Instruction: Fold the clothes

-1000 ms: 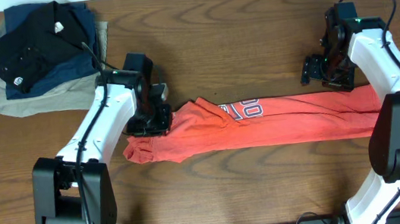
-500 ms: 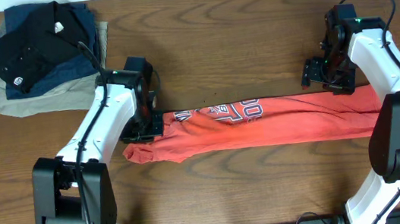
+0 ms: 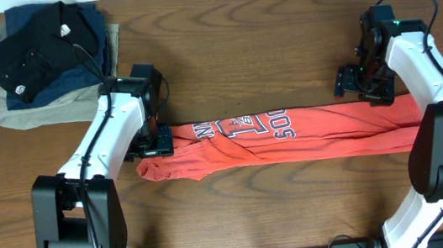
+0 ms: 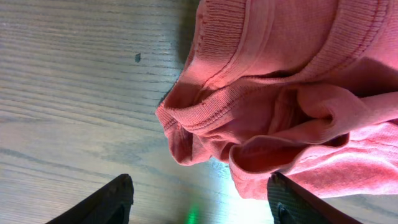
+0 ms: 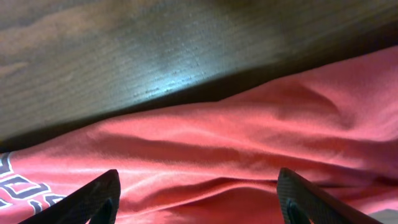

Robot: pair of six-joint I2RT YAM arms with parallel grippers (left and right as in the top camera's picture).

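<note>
The clothes, a coral-red T-shirt, lie in a long flat band across the table, with blue block lettering facing up. My left gripper hovers at the band's left end, open. In the left wrist view the bunched ribbed collar lies just ahead of the open left gripper, with bare wood between the fingertips. My right gripper stands open over the band's right part. In the right wrist view, rumpled red cloth lies below the right gripper, which grips nothing.
A pile of folded black, navy and khaki garments sits at the back left corner. The wooden table shows behind the shirt and its front strip before it.
The left gripper carried the shirt's top layer leftward, uncovering the lettering, then opened and let the cloth go at the left end. The right arm has barely moved.
</note>
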